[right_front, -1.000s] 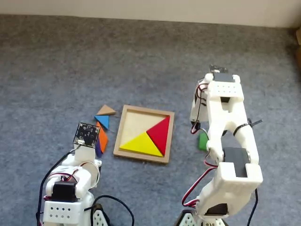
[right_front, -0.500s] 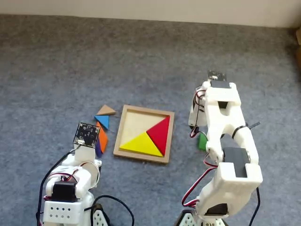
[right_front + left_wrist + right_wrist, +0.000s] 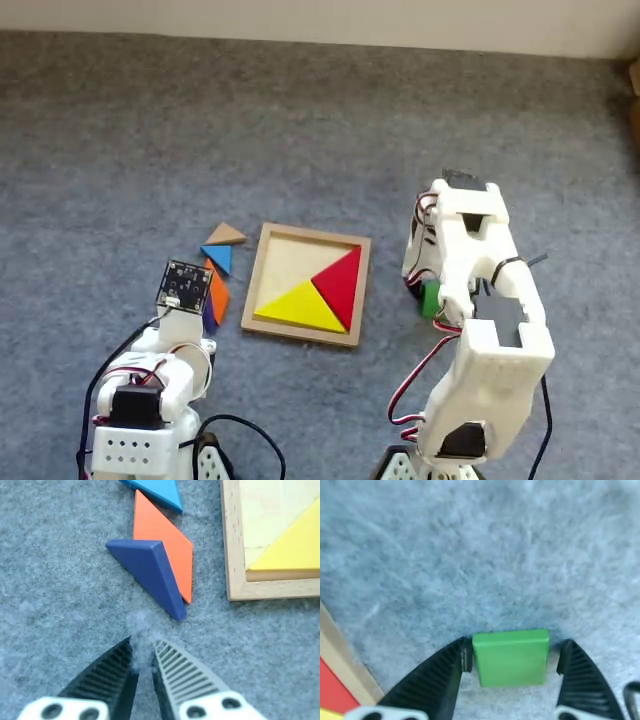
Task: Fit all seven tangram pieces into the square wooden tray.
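Observation:
The square wooden tray (image 3: 254, 282) holds a red triangle (image 3: 341, 280) and a yellow triangle (image 3: 296, 308). Left of it lie a tan triangle (image 3: 226, 235), a light blue triangle (image 3: 217, 258), an orange parallelogram (image 3: 165, 545) and a dark blue triangle (image 3: 150, 570). My left gripper (image 3: 142, 656) is shut and empty, just short of the dark blue triangle's tip. A green square (image 3: 511, 656) lies right of the tray (image 3: 340, 666). My right gripper (image 3: 516, 650) is open, low over the carpet, with one finger on each side of the green square.
Everything rests on grey carpet. The tray's upper left half (image 3: 285, 262) is bare wood. The right arm (image 3: 480, 290) stands over the green square (image 3: 430, 298), close to the tray's right rim. Open carpet stretches beyond the tray.
The right arm has drawn back and come down over the green square, its fingers now straddling it. The left arm and all the pieces have stayed put.

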Available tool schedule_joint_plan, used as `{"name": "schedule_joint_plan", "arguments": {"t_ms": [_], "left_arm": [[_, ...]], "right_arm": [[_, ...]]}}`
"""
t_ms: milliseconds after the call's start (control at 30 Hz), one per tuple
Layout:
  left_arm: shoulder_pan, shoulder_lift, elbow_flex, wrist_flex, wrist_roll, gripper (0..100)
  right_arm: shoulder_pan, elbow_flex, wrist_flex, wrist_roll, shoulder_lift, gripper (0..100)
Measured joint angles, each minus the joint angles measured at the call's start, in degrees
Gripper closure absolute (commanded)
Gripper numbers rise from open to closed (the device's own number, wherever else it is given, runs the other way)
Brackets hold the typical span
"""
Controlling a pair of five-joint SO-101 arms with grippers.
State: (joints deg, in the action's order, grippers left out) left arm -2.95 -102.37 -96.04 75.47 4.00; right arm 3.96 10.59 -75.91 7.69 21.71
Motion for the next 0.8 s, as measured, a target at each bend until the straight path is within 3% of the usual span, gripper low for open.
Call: {"name": "schedule_joint_plan", "arguments": {"t_ms": [233, 667, 800], "left_arm": [[0.0, 0.0, 0.0, 0.0, 0.0, 99], [0.0, 0.0, 0.0, 0.0, 0.0, 99], [0.0, 0.0, 0.0, 0.0, 0.0, 99]], "right_arm": [[-0.26, -0.09, -0.44, -1.23, 0.09, 91.3], [0.09, 5.01, 1.32, -5.36, -8.0, 91.5], [3.87, 9.49, 3.96, -9.41, -11.43, 91.6]]}}
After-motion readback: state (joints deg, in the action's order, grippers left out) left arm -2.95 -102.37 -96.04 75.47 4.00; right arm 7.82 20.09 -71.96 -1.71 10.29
